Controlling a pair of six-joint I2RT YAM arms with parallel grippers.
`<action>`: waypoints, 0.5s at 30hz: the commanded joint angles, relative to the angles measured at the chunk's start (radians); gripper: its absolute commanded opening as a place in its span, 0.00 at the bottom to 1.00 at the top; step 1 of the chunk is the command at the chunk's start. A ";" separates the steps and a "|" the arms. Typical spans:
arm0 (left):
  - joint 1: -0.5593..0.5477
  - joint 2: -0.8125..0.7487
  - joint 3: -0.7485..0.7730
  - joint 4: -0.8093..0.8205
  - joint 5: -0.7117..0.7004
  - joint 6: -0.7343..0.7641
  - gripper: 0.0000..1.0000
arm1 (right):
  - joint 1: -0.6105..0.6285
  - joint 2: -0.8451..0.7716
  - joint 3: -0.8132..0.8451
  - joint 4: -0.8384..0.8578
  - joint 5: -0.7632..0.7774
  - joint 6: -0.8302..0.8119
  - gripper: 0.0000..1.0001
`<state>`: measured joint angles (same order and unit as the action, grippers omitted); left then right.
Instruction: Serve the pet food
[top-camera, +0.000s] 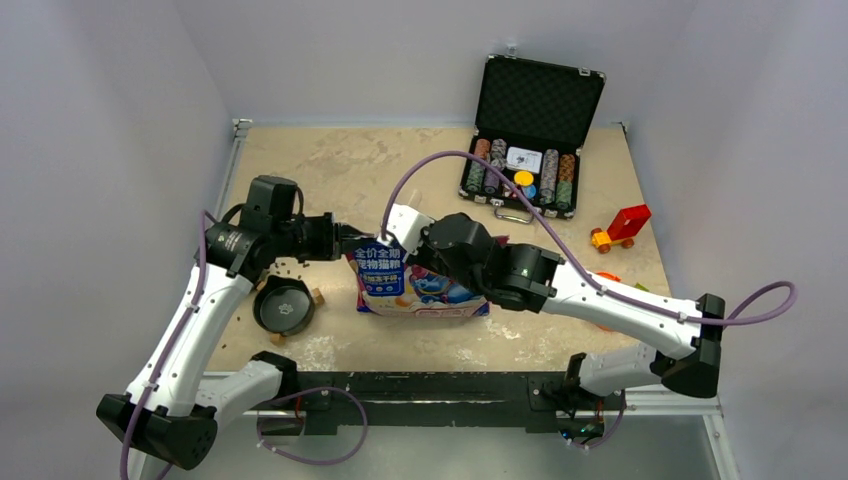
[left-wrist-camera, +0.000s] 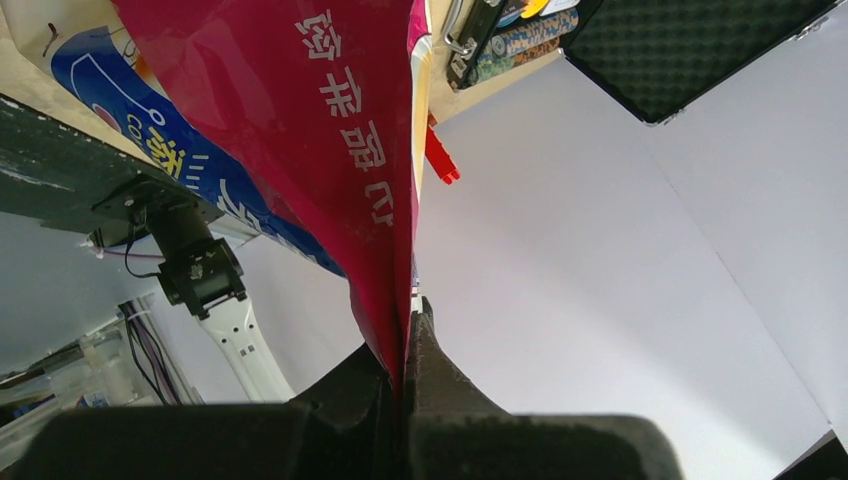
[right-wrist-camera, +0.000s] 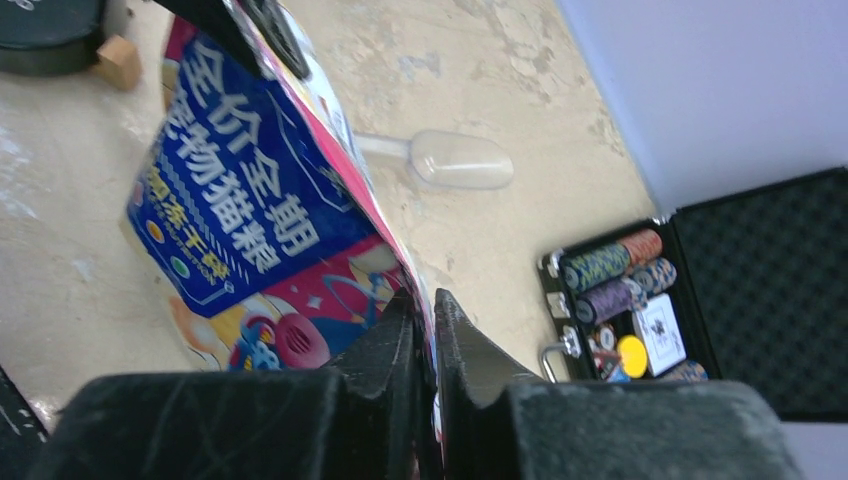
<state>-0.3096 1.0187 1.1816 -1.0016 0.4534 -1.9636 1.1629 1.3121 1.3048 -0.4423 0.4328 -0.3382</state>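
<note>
Blue-and-pink plastic pet-food bag (top-camera: 400, 285): between both grippers
Left gripper (left-wrist-camera: 408, 330): clenched on bag edge
Right gripper (right-wrist-camera: 426, 308): grasping bag edge

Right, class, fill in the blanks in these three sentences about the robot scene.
1. The left gripper and right gripper both pinch the printed ____.
2. The poker chip case has its lid ____.
3. The black bowl lies beside the ____ arm.
Missing words: bag; open; left.
</note>
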 joint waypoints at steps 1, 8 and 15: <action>0.024 -0.048 0.038 -0.032 0.005 -0.013 0.00 | -0.107 -0.065 -0.017 -0.152 0.324 -0.040 0.13; 0.024 -0.073 0.008 -0.045 -0.007 -0.023 0.00 | -0.124 -0.069 -0.023 -0.130 0.337 -0.050 0.00; 0.024 -0.071 0.011 -0.036 -0.017 -0.034 0.00 | -0.151 -0.145 -0.062 -0.079 0.330 -0.084 0.00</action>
<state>-0.3099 1.0134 1.1736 -0.9928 0.4465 -1.9820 1.1351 1.2564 1.2537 -0.4492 0.4496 -0.3496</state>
